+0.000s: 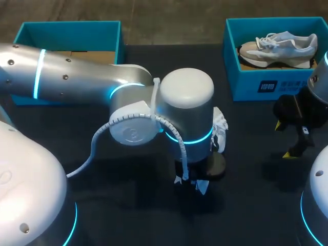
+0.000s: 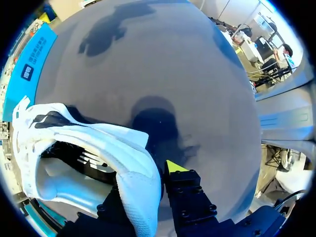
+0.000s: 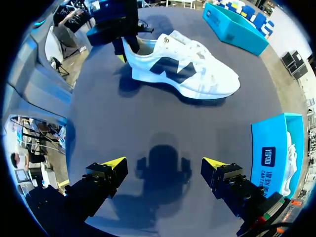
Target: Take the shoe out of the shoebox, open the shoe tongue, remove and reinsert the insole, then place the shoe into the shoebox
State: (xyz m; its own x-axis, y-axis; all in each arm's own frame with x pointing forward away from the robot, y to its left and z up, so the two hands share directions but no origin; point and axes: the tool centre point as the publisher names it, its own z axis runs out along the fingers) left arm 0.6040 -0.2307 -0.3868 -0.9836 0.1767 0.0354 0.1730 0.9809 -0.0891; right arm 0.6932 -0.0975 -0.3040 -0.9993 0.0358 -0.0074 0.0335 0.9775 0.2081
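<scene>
While the left gripper (image 2: 148, 185) clamps the heel of the white shoe (image 3: 182, 69) mid-frame, the right gripper (image 3: 165, 170) hangs wide open, empty, at far right.

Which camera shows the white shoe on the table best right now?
Right wrist view: the whole white shoe lies side-on, left gripper pinching its heel. Head view shows only a white sliver behind the left arm; left wrist view shows the shoe from above, close up.

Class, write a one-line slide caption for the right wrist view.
Open right end effector hovers above the table; left end effector grips the white shoe by its heel.
</scene>
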